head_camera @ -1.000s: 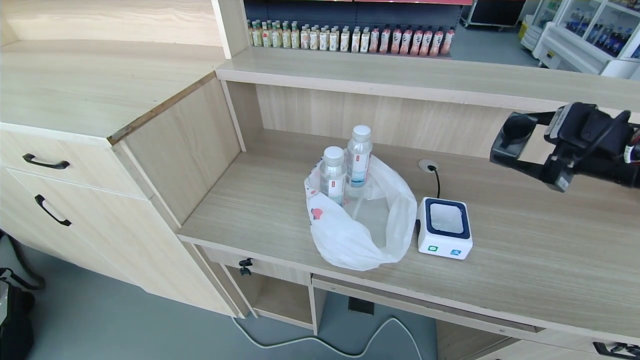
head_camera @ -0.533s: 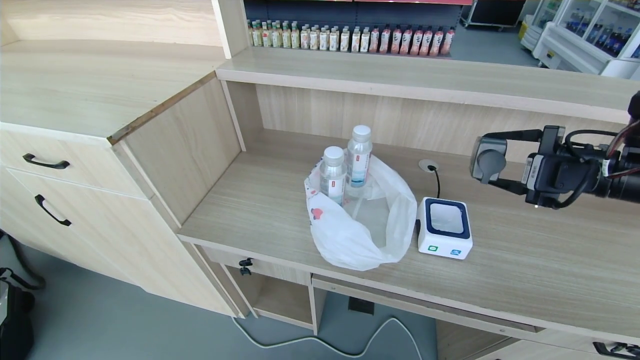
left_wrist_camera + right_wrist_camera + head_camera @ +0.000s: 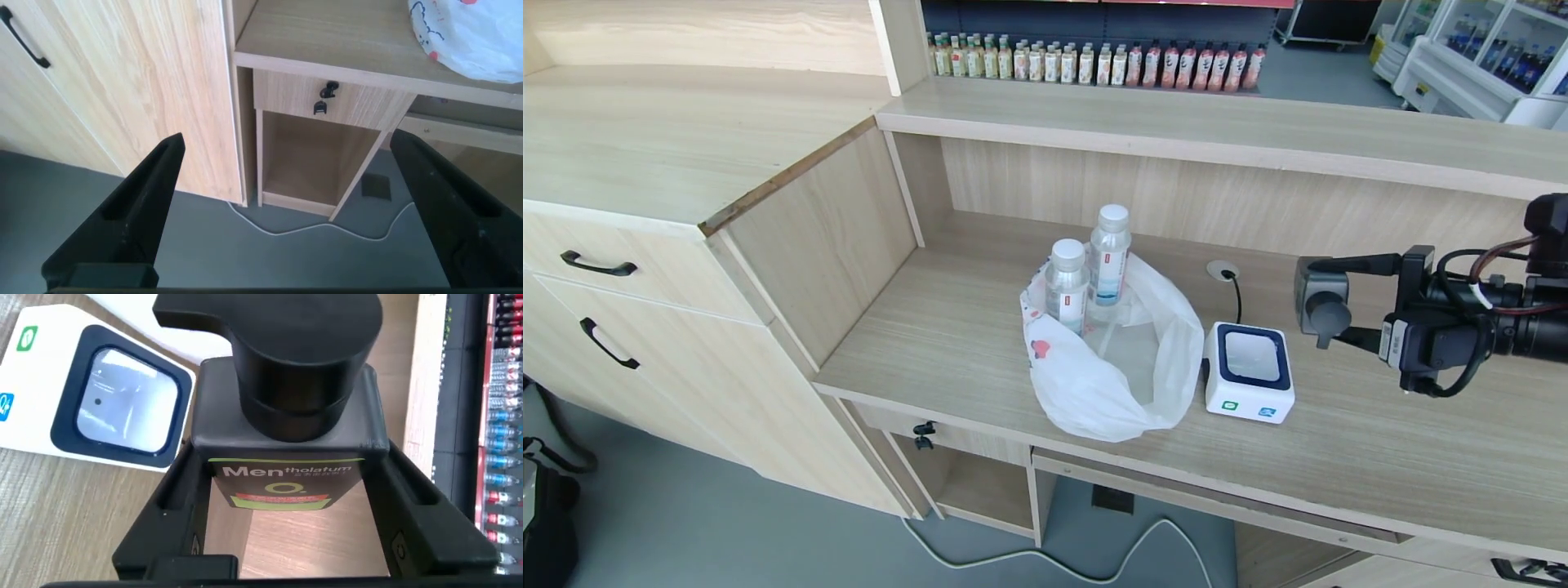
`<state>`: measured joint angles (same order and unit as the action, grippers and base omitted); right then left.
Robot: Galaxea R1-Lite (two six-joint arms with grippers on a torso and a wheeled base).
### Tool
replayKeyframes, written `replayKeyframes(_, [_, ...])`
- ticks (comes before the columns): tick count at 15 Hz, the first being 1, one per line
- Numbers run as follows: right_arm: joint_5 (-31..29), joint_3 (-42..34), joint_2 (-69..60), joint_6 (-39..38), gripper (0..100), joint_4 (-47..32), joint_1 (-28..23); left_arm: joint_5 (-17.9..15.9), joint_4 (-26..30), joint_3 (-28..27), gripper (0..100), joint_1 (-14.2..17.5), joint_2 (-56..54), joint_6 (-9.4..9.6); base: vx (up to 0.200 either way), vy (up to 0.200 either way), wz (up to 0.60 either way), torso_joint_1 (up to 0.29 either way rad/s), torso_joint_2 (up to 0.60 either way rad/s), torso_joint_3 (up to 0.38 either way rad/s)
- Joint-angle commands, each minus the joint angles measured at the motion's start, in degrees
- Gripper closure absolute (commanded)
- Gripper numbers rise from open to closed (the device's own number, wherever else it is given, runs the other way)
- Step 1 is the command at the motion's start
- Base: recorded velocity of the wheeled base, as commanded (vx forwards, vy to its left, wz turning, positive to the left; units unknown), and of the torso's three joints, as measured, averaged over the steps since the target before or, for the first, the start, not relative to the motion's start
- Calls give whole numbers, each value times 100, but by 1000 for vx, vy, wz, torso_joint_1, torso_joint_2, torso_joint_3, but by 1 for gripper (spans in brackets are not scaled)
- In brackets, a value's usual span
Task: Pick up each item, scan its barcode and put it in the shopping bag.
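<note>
I see the wooden counter carrying the white shopping bag, with two water bottles upright inside and the scanner just beside it. My right gripper grasps a dark grey, black-capped bottle above the counter, near the scanner. My left gripper hangs spread apart beside the cabinet.

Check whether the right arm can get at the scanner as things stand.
Probably yes. The right gripper, shut on a bottle, hangs just beside the scanner; nothing stands between them, and the bag lies on the scanner's other side.
</note>
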<state>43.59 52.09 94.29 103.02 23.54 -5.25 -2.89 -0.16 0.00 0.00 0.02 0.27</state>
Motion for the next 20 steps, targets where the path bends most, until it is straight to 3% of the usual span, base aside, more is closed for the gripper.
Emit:
replayKeyframes(1, [44, -50, 115, 113, 100, 1, -46, -1, -2, 0, 0, -9, -2, 0, 0, 0, 0, 0, 0, 0])
replayKeyframes(8, [88, -94, 168, 587, 100, -7, -46, -1, -2, 0, 0, 0, -2, 0, 0, 0, 0, 0, 0, 0])
replayKeyframes(16, [536, -85, 265, 1879, 100, -16, -310, -1, -2, 0, 0, 0, -2, 0, 0, 0, 0, 0, 0, 0])
replayKeyframes(20, [712, -50, 370, 2363, 100, -420, -310, -1, -2, 0, 0, -9, -2, 0, 0, 0, 0, 0, 0, 0])
